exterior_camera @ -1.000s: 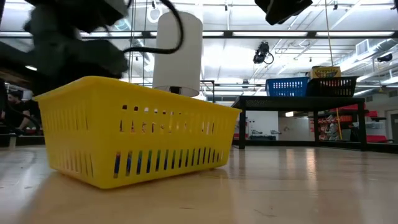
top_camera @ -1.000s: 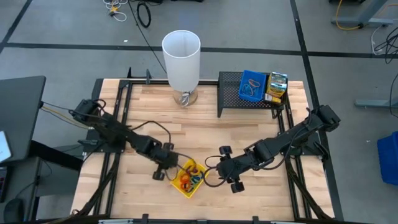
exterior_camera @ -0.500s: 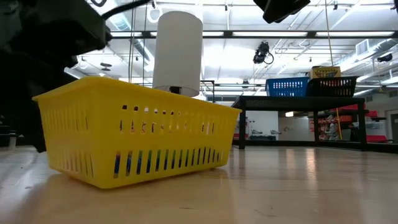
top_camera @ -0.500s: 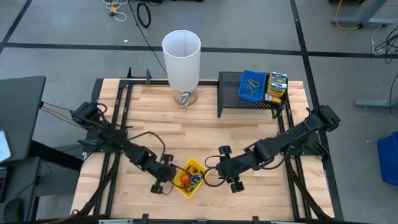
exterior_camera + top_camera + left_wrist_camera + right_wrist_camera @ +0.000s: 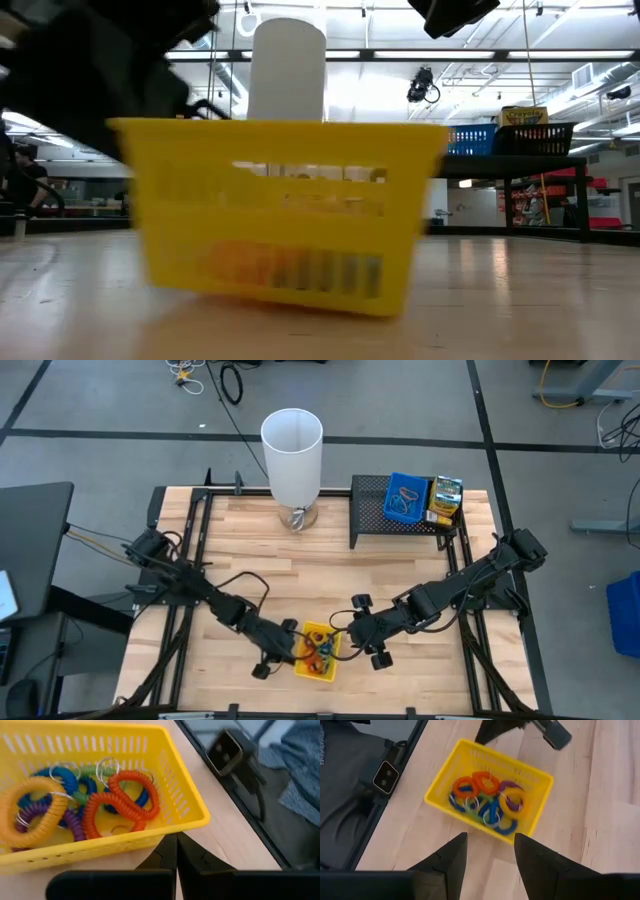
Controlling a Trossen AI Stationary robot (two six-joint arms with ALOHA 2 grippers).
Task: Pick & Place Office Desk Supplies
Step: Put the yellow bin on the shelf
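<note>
From above, the yellow tray (image 5: pixel 319 652) sits low on the worktop (image 5: pixel 400 575), at about six o'clock from the tall white cylinder (image 5: pixel 292 455). The left gripper (image 5: pixel 284 649) is right against the tray's nine o'clock side, the right gripper (image 5: pixel 351 636) just off its three o'clock side. Up at one o'clock, the black mesh rack (image 5: pixel 400 510) carries a blue tray (image 5: pixel 405 497) and a green-yellow box (image 5: pixel 444 499).

Level view now: the yellow tray (image 5: pixel 280 215) fills the middle, blurred, with the white cylinder (image 5: pixel 287 68) behind and the blue tray (image 5: pixel 465 140) far off at three o'clock.

Left wrist: dark fingers (image 5: pixel 167 855) pressed together, tips touching the yellow tray's (image 5: pixel 185 802) wall. Inside, coiled loops (image 5: pixel 122 795), orange, blue, green, purple, yellow.

Right wrist: fingers (image 5: pixel 450 857) spread apart, clear of the yellow tray (image 5: pixel 440 795), coloured loops (image 5: pixel 485 800) piled within.
</note>
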